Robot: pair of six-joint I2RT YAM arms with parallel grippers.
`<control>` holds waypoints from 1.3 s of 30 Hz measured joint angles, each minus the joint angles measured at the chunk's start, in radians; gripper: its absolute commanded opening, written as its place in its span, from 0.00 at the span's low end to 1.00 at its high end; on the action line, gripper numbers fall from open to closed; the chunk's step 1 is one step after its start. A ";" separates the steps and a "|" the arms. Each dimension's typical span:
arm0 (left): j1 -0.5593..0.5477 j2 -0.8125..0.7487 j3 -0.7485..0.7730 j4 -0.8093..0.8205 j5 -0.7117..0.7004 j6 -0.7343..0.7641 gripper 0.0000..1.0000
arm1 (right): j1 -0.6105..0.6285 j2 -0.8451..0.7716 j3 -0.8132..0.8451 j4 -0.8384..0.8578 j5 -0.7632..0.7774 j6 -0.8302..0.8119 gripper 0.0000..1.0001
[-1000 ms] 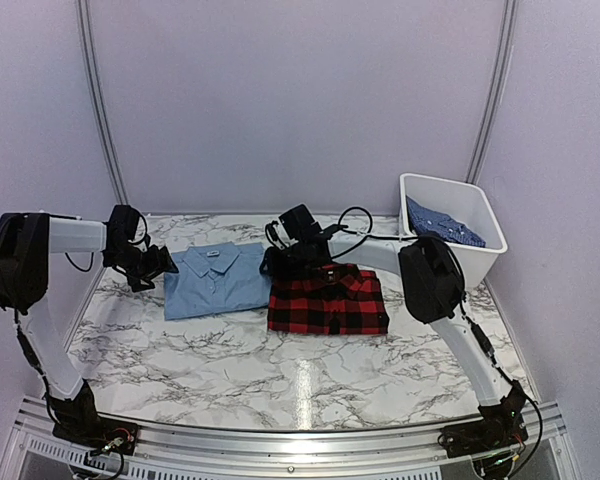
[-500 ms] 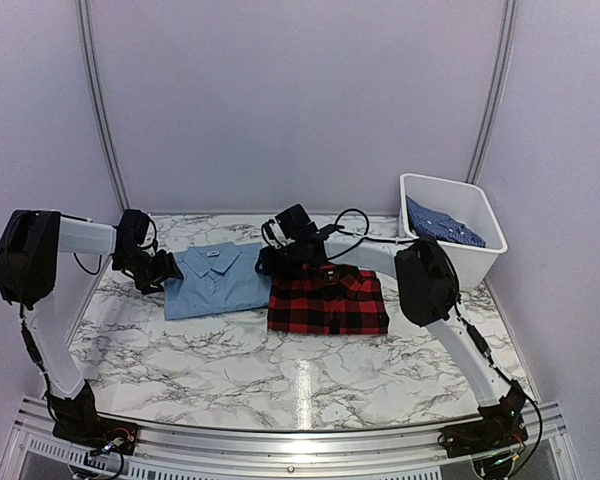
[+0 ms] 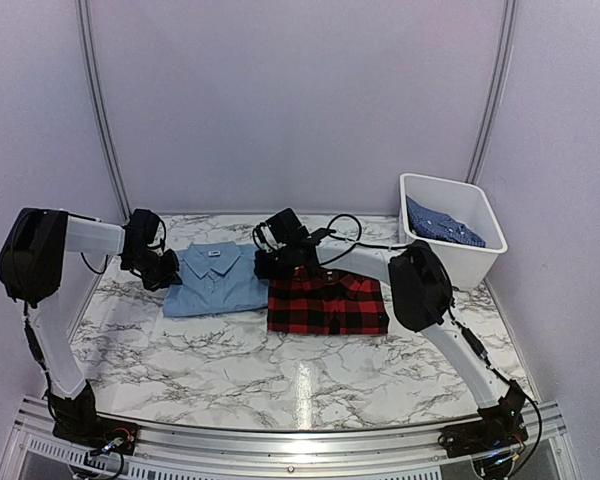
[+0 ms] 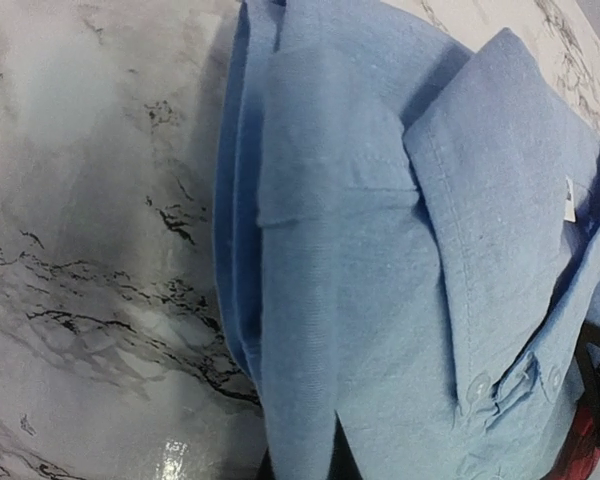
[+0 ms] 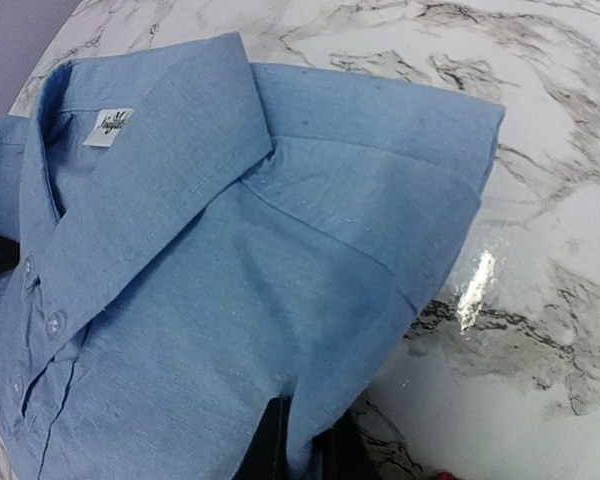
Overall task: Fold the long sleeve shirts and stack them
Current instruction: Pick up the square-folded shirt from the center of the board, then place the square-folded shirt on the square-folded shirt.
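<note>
On the marble table (image 3: pixel 230 360) we see the light blue shirt (image 3: pixel 215 280) lying folded between our two grippers, the plaid shirt (image 3: pixel 328 303) just right of the right gripper (image 3: pixel 264 263), and a darker blue shirt (image 3: pixel 440 225) in the white bin (image 3: pixel 480 258) well beyond. Our left gripper (image 3: pixel 167 271) is clenched on the light blue shirt's left edge. The right gripper pinches its right edge.

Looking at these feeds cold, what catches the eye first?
The red-and-black plaid shirt lies folded mid-table. Left of it, the left gripper and right gripper pinch opposite edges of the folded light blue shirt. A white bin at far right holds a darker blue shirt.
</note>
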 measured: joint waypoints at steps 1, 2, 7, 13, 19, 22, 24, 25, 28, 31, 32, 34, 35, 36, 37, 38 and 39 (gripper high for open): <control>0.000 0.000 0.004 0.000 0.001 -0.002 0.00 | 0.000 0.000 0.005 -0.005 0.000 0.001 0.00; 0.000 0.000 0.009 -0.001 0.002 -0.003 0.00 | 0.000 0.000 0.010 -0.010 0.000 -0.001 0.00; 0.000 -0.006 0.031 -0.008 0.006 -0.007 0.00 | 0.001 -0.003 0.028 -0.029 0.000 -0.001 0.00; -0.003 -0.068 0.063 -0.035 0.021 -0.013 0.00 | 0.002 -0.029 0.028 -0.040 -0.001 -0.008 0.00; -0.008 -0.153 0.112 -0.065 0.035 -0.014 0.00 | 0.005 -0.097 0.046 -0.036 -0.004 -0.019 0.00; -0.008 -0.182 0.138 -0.074 0.037 -0.015 0.00 | 0.005 -0.133 0.060 -0.026 -0.011 -0.023 0.00; -0.008 -0.193 0.150 -0.076 0.039 -0.017 0.00 | 0.005 -0.144 0.076 -0.015 -0.013 -0.024 0.00; -0.008 -0.199 0.155 -0.079 0.043 -0.018 0.00 | 0.005 -0.147 0.082 -0.011 -0.014 -0.024 0.00; -0.010 -0.210 0.158 -0.084 0.059 -0.027 0.00 | 0.005 -0.154 0.087 -0.017 -0.011 -0.027 0.00; -0.024 -0.216 0.159 -0.089 0.067 -0.040 0.00 | 0.002 -0.166 0.083 -0.038 -0.001 -0.032 0.00; -0.035 -0.217 0.162 -0.091 0.070 -0.045 0.00 | 0.002 -0.179 0.069 -0.048 0.009 -0.039 0.00; -0.066 -0.218 0.171 -0.094 0.072 -0.058 0.00 | 0.000 -0.229 0.017 -0.076 0.031 -0.052 0.00; -0.085 -0.219 0.175 -0.094 0.072 -0.063 0.00 | 0.000 -0.261 -0.015 -0.088 0.045 -0.058 0.00; -0.106 -0.220 0.180 -0.095 0.072 -0.071 0.00 | -0.001 -0.290 -0.045 -0.094 0.056 -0.064 0.00; -0.128 -0.220 0.185 -0.094 0.072 -0.081 0.00 | -0.004 -0.329 -0.086 -0.103 0.071 -0.070 0.00; -0.146 -0.220 0.189 -0.093 0.071 -0.087 0.00 | -0.006 -0.373 -0.130 -0.110 0.083 -0.076 0.00; -0.169 -0.220 0.193 -0.093 0.069 -0.097 0.00 | -0.010 -0.419 -0.179 -0.115 0.097 -0.079 0.00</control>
